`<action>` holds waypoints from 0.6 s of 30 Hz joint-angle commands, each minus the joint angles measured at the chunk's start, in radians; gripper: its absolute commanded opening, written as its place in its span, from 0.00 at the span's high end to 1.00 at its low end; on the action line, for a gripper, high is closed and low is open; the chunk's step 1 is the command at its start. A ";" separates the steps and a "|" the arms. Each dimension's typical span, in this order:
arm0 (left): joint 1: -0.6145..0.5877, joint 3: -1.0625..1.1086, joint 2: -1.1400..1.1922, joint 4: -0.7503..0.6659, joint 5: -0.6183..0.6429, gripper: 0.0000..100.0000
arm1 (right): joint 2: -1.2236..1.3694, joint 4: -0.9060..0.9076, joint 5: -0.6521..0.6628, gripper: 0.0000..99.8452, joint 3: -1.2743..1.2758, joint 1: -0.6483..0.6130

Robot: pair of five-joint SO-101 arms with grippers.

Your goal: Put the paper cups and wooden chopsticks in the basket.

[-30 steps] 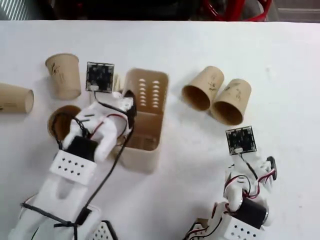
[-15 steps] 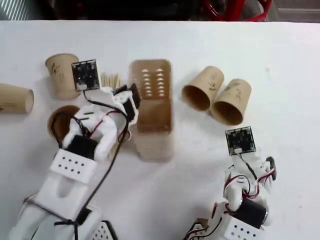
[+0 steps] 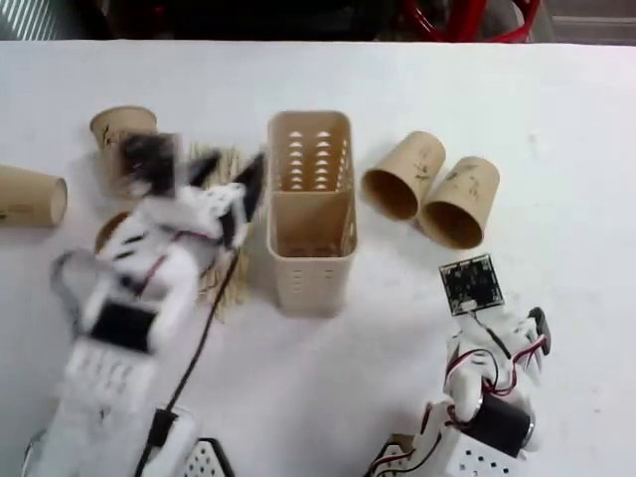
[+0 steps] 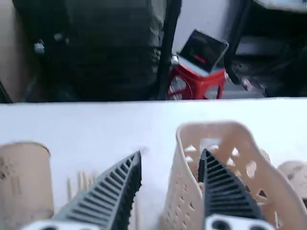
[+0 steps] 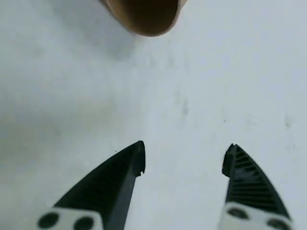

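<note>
The beige perforated basket [image 3: 309,214] stands upright mid-table. My left gripper [image 3: 241,191] is at its left side, open; in the left wrist view [image 4: 170,165] one finger is outside the basket wall [image 4: 184,191] and the other over its inside. Wooden chopsticks [image 3: 213,159] lie left of the basket, partly under the left arm, and also show as the chopsticks [image 4: 79,184]. Two paper cups [image 3: 402,175] [image 3: 458,202] lie on their sides to the right. My right gripper [image 5: 184,153] is open over bare table, a cup rim [image 5: 144,14] ahead of it.
More cups stand or lie at the left: one upright [image 3: 121,134], one on its side at the table edge [image 3: 30,195], one partly under the left arm [image 3: 111,229]. A red stool [image 4: 199,79] stands beyond the table's far edge.
The basket has swung from tilted against the left gripper to standing upright and straight. The left arm has pulled back to the left, uncovering the chopsticks. The right arm has barely moved.
</note>
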 commanded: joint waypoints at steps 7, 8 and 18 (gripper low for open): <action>-0.308 0.011 -0.526 0.278 -0.095 0.80 | 0.004 0.016 0.038 0.73 -0.143 0.005; -0.357 0.046 -0.535 0.284 -0.095 0.80 | 0.005 0.019 0.044 0.73 -0.172 0.004; -0.648 0.419 -0.542 0.253 -0.092 0.80 | 0.550 0.176 -0.060 0.73 -0.818 -0.251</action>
